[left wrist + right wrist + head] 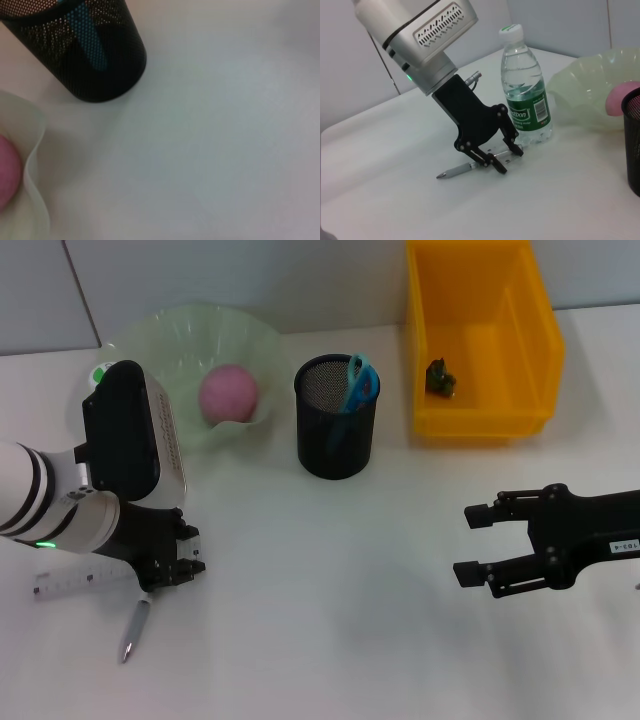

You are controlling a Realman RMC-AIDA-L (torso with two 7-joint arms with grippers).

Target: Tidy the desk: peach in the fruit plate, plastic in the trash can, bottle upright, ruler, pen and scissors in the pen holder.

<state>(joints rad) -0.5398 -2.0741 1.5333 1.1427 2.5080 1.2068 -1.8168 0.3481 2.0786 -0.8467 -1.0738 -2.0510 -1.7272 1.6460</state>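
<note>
- Your left gripper is down at the table on the robot's left, its fingers spread and straddling the end of the ruler; the right wrist view shows the same gripper with its fingertips at the table surface on either side of the ruler.
- From these angles you can't tell whether the pads actually touch the ruler.
- The pen lies flat on the table, its tip pointing away from the gripper toward the robot.
- The ruler lies flat just beside the pen, and the left arm covers one end of it in the head view; in the right wrist view only a sliver of the ruler shows behind the fingers.
- The bottle stands upright behind the left arm; in the head view only a bit of its green cap peeks out past the arm housing.
- The peach sits in the fruit plate, which the arm partly hides.
- The scissors stand in the pen holder, with only the blue handles above the rim.
- The trash can, cut off at the top edge of the head view, holds a small dark crumpled scrap, too small to make out.
- Your right gripper hovers to the robot's right with its fingers wide apart and nothing between them.
- The left wrist view shows none of that arm's own fingers, only the holder, the plate's edge and bare table.
</note>
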